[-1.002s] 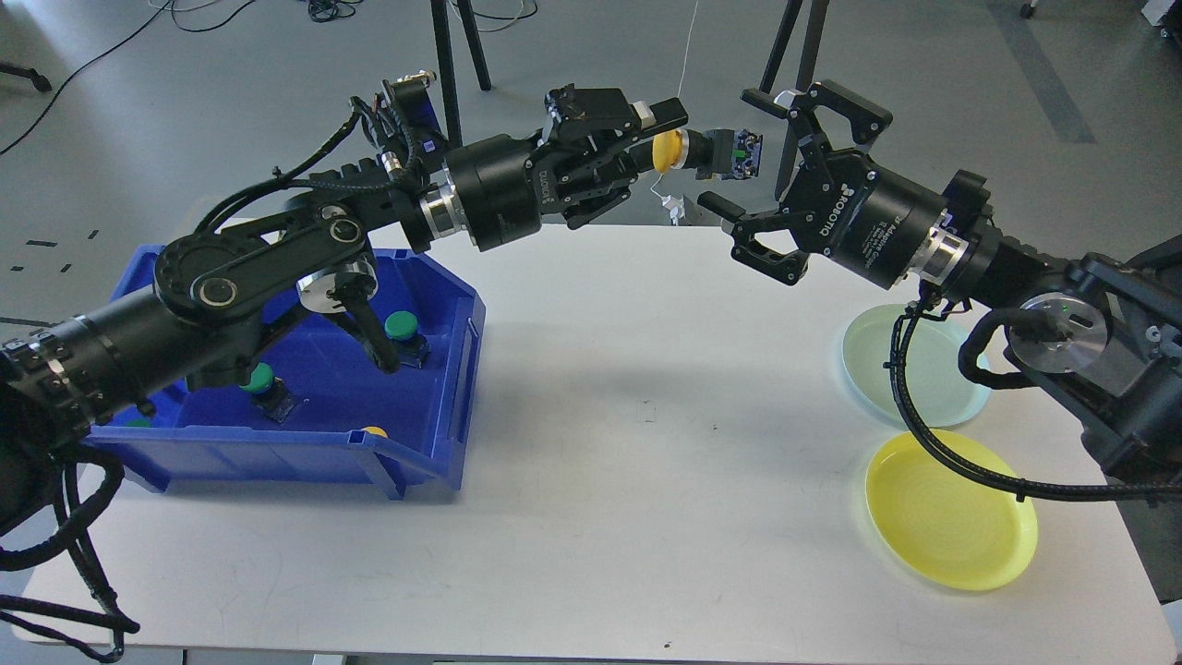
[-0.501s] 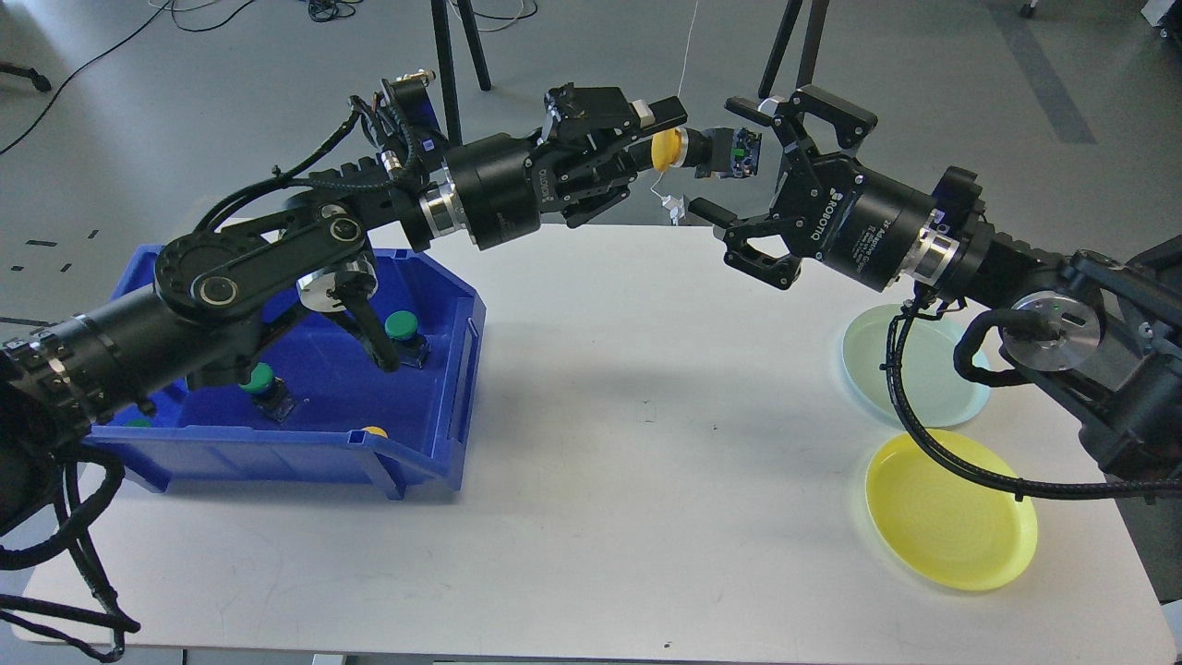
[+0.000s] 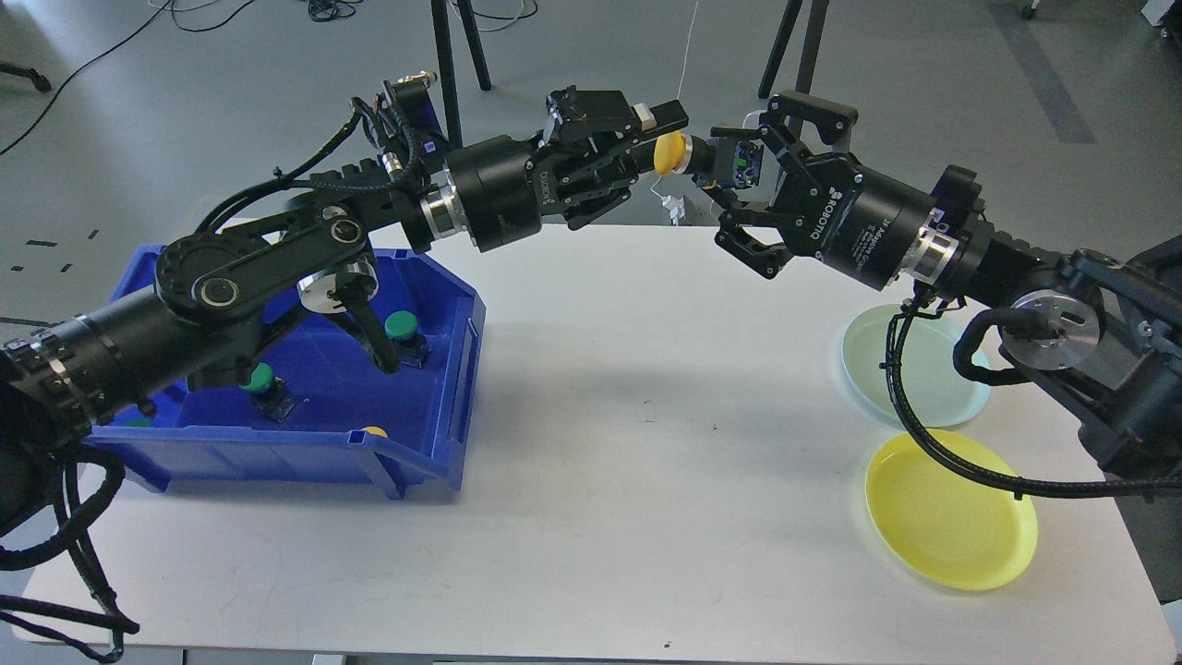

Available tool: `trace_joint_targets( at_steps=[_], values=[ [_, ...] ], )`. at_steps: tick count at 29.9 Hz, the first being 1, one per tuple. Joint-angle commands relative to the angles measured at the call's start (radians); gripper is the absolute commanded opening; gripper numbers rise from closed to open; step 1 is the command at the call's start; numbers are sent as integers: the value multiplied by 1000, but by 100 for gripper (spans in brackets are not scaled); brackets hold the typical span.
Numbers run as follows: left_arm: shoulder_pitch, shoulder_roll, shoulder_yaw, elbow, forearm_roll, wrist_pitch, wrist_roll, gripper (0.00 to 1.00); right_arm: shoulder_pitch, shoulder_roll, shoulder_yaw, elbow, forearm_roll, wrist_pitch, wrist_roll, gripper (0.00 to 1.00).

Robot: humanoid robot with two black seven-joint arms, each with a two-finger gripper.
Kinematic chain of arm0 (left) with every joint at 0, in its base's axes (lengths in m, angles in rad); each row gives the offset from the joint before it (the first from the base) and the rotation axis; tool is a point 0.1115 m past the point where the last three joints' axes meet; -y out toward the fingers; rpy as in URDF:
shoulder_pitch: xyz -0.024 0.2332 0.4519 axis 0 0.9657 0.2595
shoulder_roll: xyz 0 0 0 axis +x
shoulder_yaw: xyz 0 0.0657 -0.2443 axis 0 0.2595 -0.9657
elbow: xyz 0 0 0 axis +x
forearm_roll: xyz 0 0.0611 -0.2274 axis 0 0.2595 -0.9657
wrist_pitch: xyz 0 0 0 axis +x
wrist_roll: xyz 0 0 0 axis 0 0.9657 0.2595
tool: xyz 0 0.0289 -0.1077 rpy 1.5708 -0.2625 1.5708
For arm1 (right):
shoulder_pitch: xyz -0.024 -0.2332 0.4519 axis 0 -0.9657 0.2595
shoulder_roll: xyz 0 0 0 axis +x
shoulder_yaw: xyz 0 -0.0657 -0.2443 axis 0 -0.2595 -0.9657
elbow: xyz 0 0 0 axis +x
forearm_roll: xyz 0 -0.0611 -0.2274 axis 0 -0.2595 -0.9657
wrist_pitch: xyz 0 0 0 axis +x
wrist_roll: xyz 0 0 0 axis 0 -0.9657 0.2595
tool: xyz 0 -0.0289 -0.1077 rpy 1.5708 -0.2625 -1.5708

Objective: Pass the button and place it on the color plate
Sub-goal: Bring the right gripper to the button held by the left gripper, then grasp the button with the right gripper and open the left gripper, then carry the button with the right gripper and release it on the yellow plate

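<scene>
White table (image 3: 646,443), handover above: left gripper (image 3: 667,139) clamped on yellow button (image 3: 688,157), right gripper (image 3: 743,180) spread around its body; premature release risked dropping it.

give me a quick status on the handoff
Left claw shut on yellow button. Right claw open around its black body. Yellow plate bare, path clear.

Grey floor (image 3: 923,55) with cables (image 3: 194,14), black tripod legs (image 3: 457,55), white table (image 3: 646,462).

Light: bright, even, overhead | Shadows: soft on table (image 3: 646,517), under arms | Focus: sharp | Glare: faint at 12 o'clock
</scene>
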Motion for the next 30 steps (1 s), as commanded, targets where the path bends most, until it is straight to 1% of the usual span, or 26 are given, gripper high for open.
trace_joint_targets(
  at_steps=[1,2,4,6,7,10,14,19,22,26,30],
  values=[
    [0,0,0,-1,0,0,0,14,0,0,0,-2,0,0,0,9],
    [0,0,0,-1,0,0,0,17,0,0,0,-2,0,0,0,9],
    [0,0,0,-1,0,0,0,31,-1,0,-1,-4,0,0,0,8],
    [0,0,-4,-1,-3,0,0,62,-1,-2,-3,-4,-1,0,0,7],
    [2,0,-4,-1,-3,0,0,63,-4,-4,-3,-4,-1,0,0,7],
    [2,0,-6,-1,-3,0,0,71,-15,-10,3,-1,0,0,0,7],
    [2,1,-7,-1,-3,0,0,72,-35,-49,15,5,3,0,0,6],
    [2,1,-7,-1,-3,0,0,72,-107,-92,67,30,5,0,0,5],
    [2,1,-7,-1,-3,0,0,73,-182,-120,118,45,3,0,0,1],
    [2,1,-7,-1,-3,0,0,73,-283,-181,175,74,2,0,0,1],
    [3,1,-7,-1,-3,0,0,73,-459,-229,309,81,2,0,2,1]
  ],
)
